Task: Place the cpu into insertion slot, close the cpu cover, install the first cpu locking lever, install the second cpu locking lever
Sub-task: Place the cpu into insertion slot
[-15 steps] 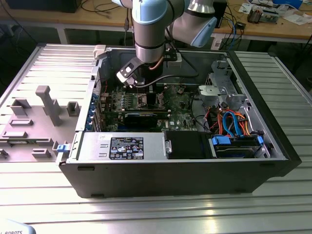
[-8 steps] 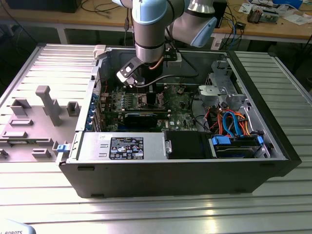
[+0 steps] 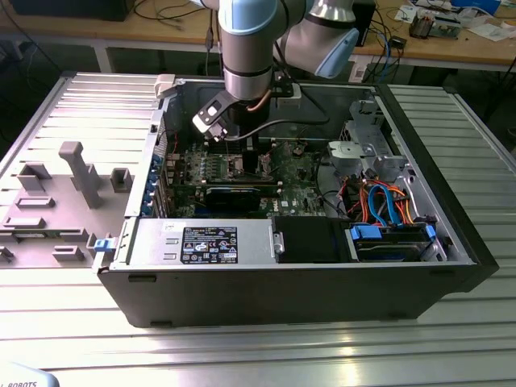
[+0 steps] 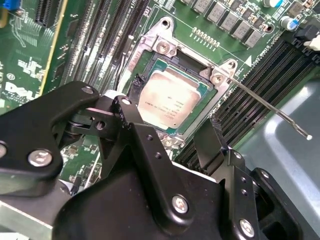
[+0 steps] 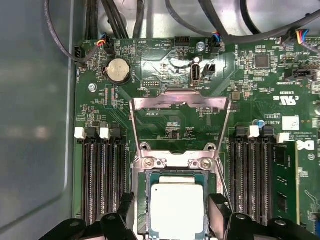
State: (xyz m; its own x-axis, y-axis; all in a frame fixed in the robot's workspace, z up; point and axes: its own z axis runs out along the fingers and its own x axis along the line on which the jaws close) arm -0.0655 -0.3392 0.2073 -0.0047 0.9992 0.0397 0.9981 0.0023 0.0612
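Observation:
The cpu [image 5: 177, 210] [image 4: 170, 97] lies flat in the insertion slot [image 5: 172, 162] [image 4: 165, 47], silvery top up. In both wrist views my gripper [image 5: 172, 207] [image 4: 175, 102] is open just above it, with one black finger [image 5: 125, 205] on each side of the chip and small gaps showing between them. The cpu cover [image 5: 180, 97] stands swung up from its hinge, away from the chip. One thin locking lever [image 4: 270, 110] sticks out, unlatched. In the exterior view the gripper [image 3: 234, 149] reaches down into the open computer case [image 3: 322, 282] over the green motherboard [image 3: 294, 173].
Black memory slots [image 5: 102, 180] [image 5: 255, 175] run along both sides of the socket. A coin battery [image 5: 119, 70] and cables [image 5: 115, 15] lie beyond the cover. The case holds a power supply [image 3: 201, 242], a metal drive cage [image 3: 367, 149] and blue and orange cables [image 3: 387, 201].

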